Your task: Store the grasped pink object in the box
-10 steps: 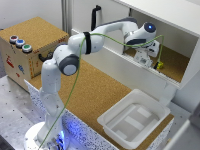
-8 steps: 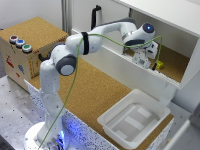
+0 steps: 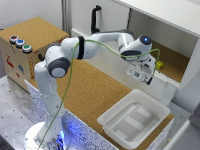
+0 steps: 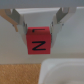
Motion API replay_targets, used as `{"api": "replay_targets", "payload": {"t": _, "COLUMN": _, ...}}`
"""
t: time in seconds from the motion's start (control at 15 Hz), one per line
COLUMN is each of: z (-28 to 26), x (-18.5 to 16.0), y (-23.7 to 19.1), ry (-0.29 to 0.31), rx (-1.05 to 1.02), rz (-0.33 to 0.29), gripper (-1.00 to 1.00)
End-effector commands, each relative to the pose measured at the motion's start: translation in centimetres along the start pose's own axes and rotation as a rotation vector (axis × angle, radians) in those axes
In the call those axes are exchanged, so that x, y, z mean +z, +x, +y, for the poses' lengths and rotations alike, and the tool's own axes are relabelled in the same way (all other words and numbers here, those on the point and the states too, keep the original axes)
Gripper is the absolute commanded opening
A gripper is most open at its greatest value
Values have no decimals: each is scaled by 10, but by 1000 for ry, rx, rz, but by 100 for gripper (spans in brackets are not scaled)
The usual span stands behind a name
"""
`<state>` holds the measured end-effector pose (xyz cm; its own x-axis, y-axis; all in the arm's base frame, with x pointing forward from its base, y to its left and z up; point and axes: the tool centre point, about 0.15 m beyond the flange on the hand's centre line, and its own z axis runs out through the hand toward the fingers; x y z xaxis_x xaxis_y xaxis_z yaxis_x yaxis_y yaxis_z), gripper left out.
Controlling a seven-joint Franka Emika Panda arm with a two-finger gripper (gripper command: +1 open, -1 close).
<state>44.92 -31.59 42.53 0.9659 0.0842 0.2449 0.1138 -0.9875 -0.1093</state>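
In the wrist view, a reddish-pink block (image 4: 38, 42) with a black mark on its face sits clamped between two grey fingers (image 4: 59, 24). My gripper (image 4: 38, 36) is shut on it. Part of the white tub's rim (image 4: 62, 69) shows beyond the block. In the exterior view the gripper (image 3: 143, 77) hangs in front of the white shelf unit, above and just past the far corner of the box (image 3: 159, 106). The block is too small to make out there. Nothing lies in the tub.
A small yellow piece (image 3: 160, 65) lies on the cork shelf inside the white shelf unit (image 3: 172, 20), behind the gripper. A brown cork-topped box (image 3: 20, 52) with coloured buttons stands at the exterior view's left. A cork board (image 3: 95, 92) covers the table.
The hand has come out from the shelf opening and dropped lower, toward the tub, still holding the block.
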Motion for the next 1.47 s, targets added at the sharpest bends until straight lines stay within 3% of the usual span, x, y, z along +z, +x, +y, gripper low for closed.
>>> {"api": "replay_targets", "payload": {"t": 0.0, "z": 17, "x": 46, "y": -46, "ry": -107, "rx": 10, "rz": 8, "gripper": -100}}
{"api": "replay_targets", "payload": {"t": 0.47, "z": 50, "x": 97, "y": -70, "ry": -96, "rx": 42, "rz": -62, "gripper": -100}}
{"api": "replay_targets", "payload": {"t": 1.0, "z": 107, "x": 181, "y": -92, "ry": -71, "rx": 171, "rz": -251, "gripper": -100}}
{"api": "replay_targets", "payload": {"t": 1.07, "z": 108, "x": 186, "y": -91, "ry": -71, "rx": 172, "rz": -274, "gripper": 100}}
{"api": "replay_targets", "payload": {"t": 1.4, "z": 81, "x": 138, "y": -87, "ry": -110, "rx": 92, "rz": -200, "gripper": 100}}
